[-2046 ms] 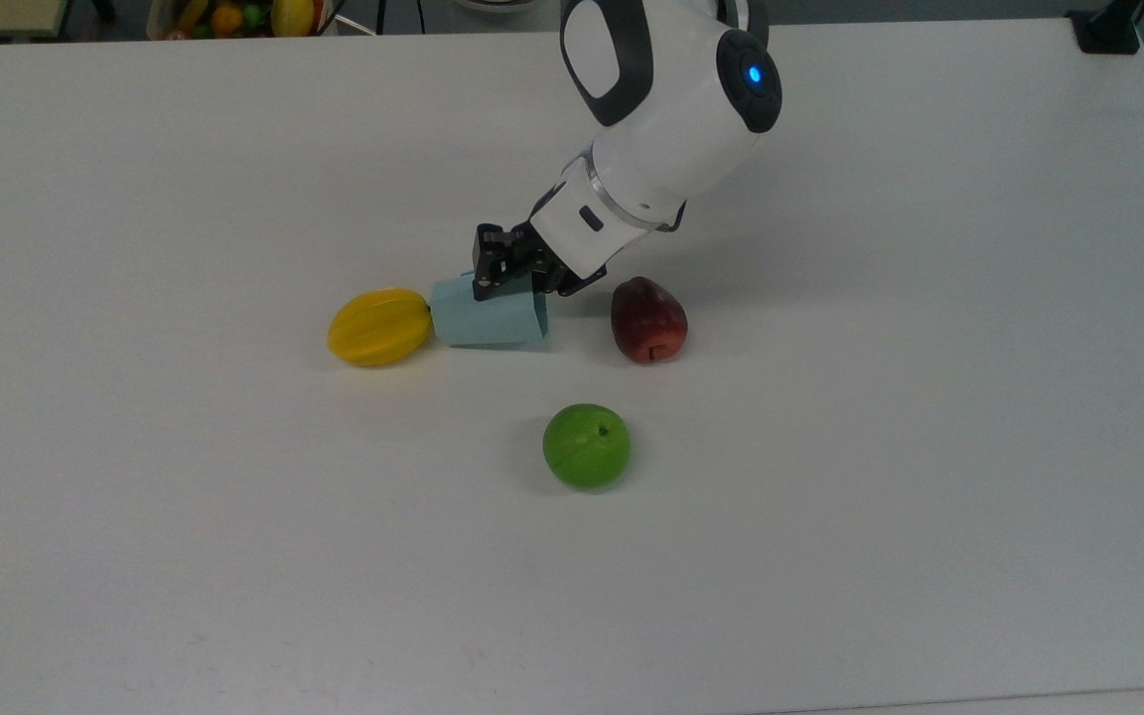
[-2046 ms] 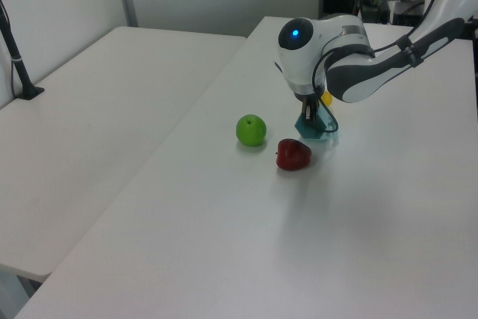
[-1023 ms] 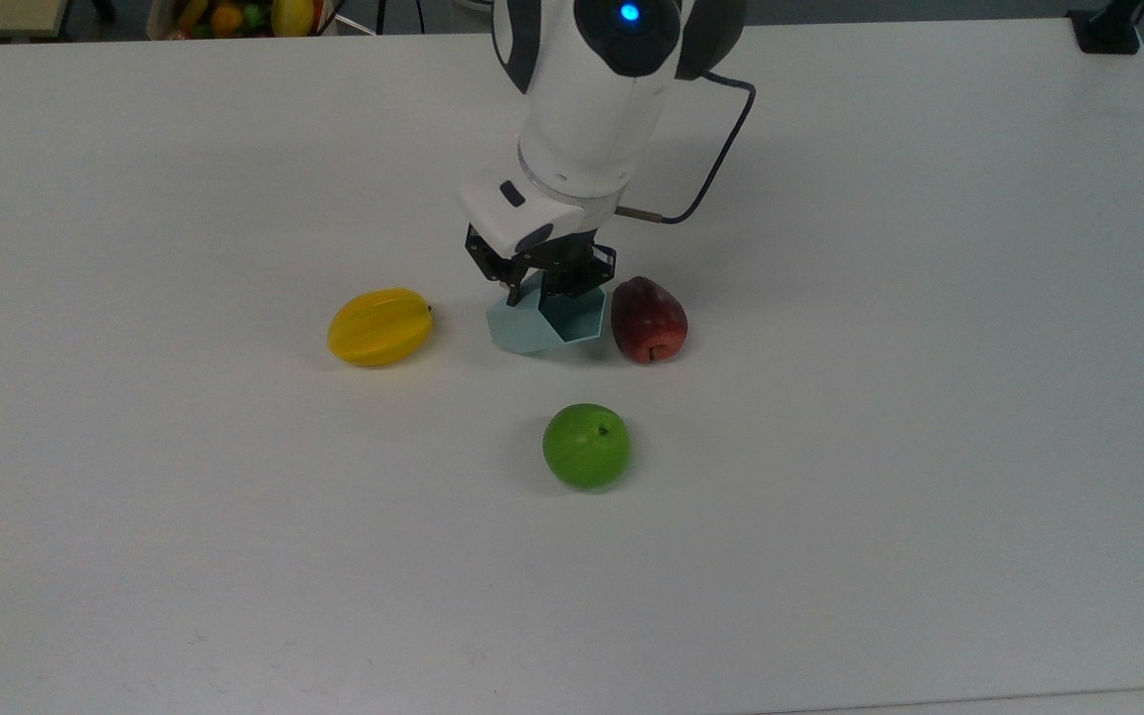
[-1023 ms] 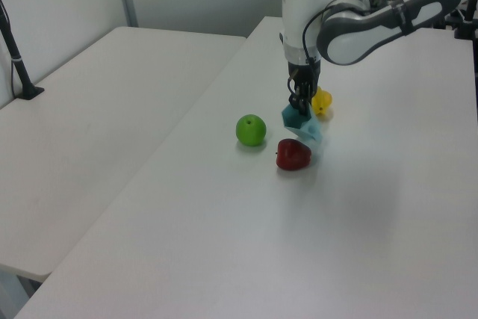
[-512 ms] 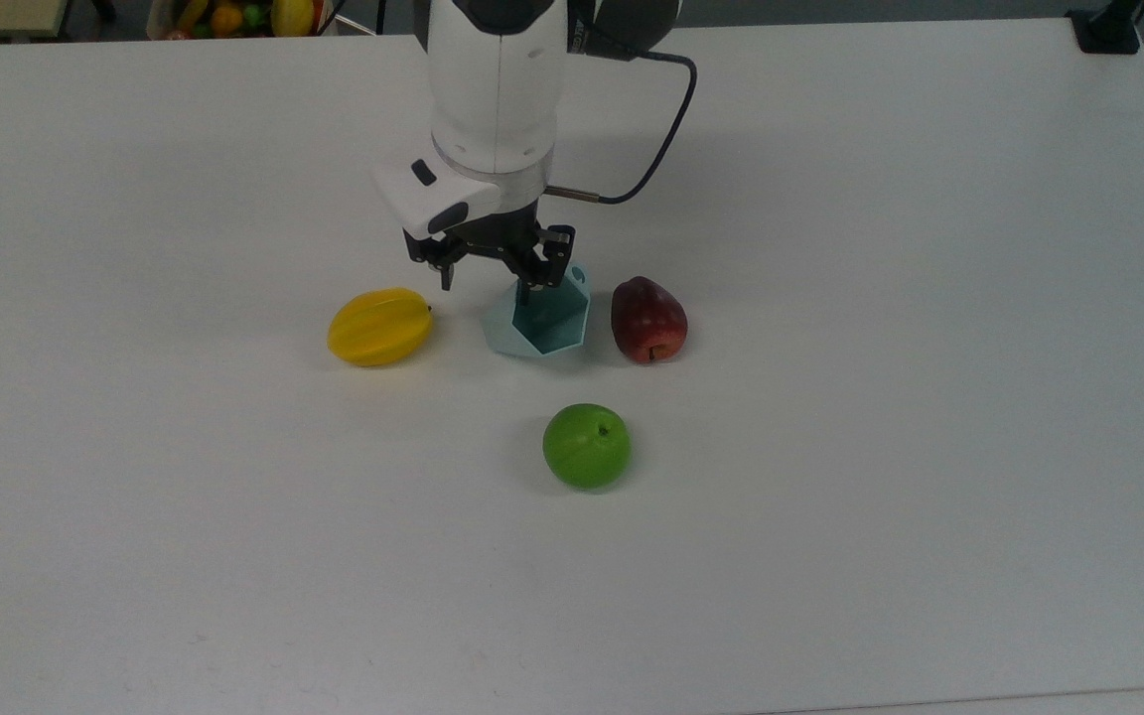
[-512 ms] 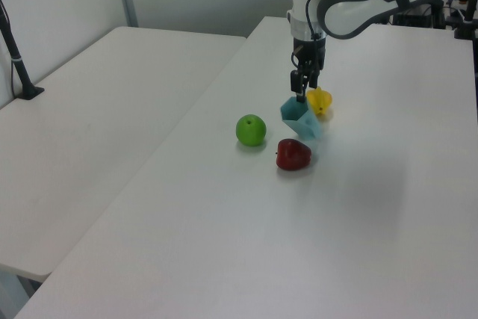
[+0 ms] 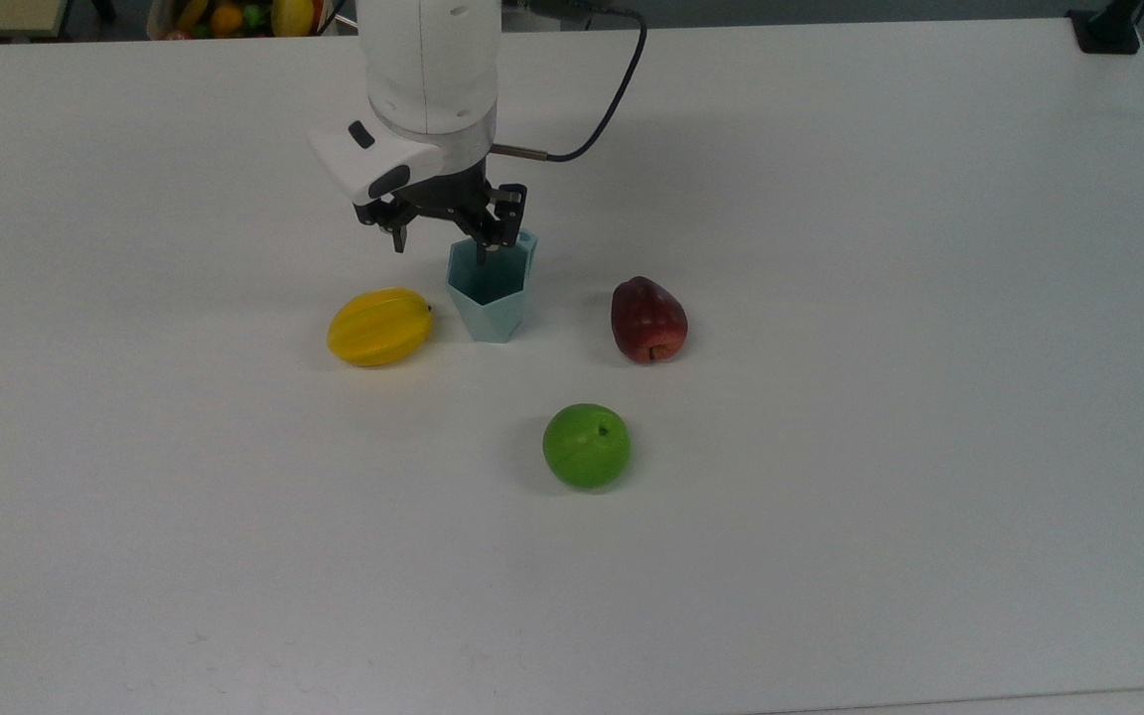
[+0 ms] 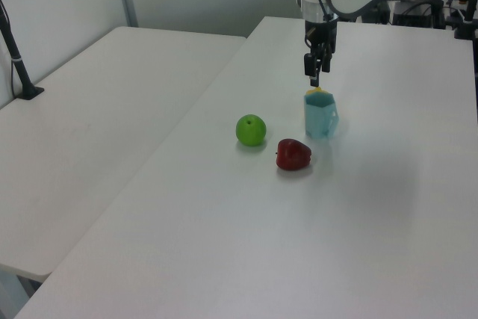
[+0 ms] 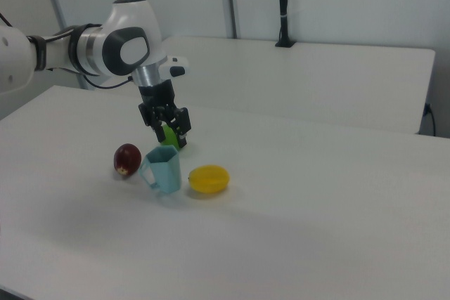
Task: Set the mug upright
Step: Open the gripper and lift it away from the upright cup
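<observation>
**Mug stands on its base, mouth up, just under the hand**

The mug (image 7: 489,293) stands upright on the white tabletop (image 7: 830,397). Its long axis runs vertical: the narrow base is on the surface and the wide faceted mouth opens upward. In the right view a handle shows on the mug (image 9: 162,169), pointing toward the right view's left, at the red fruit (image 9: 126,159).

The hand (image 7: 441,235) hangs directly above the mug's rim with its fingers spread apart and gripping nothing; one fingertip (image 7: 482,250) sits over the open mouth in the top view. In the left view the hand (image 8: 314,74) is clear of the mug (image 8: 320,114), with a gap between fingertips and rim.

A yellow ribbed fruit (image 7: 379,326) lies near the mug, below the hand on the top view's left. The red fruit (image 7: 647,319) lies on the mug's other side, and a green apple (image 7: 586,446) rests farther from the hand, toward the top view's lower edge.
</observation>
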Controlling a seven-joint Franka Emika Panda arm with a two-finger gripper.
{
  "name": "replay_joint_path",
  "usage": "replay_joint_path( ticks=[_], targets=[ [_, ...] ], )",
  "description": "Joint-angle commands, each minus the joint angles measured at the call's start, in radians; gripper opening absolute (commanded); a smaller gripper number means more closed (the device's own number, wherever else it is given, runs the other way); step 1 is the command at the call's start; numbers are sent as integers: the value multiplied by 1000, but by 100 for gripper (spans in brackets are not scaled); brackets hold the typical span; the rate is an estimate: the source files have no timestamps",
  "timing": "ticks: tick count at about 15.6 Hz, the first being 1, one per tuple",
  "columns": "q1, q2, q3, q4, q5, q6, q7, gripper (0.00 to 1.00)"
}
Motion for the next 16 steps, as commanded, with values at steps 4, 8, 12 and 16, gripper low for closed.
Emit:
replay_joint_path(
  ticks=[4, 8, 12, 16],
  targets=[
    [3, -69, -13, -14, 31, -59, -16, 100],
    [-95, -173, 2, -21, 30, -137, -17, 100],
    [-166, -247, 8, -21, 21, -200, -35, 100],
    [-217, -253, 51, -17, 18, -201, -37, 100]
  ],
)
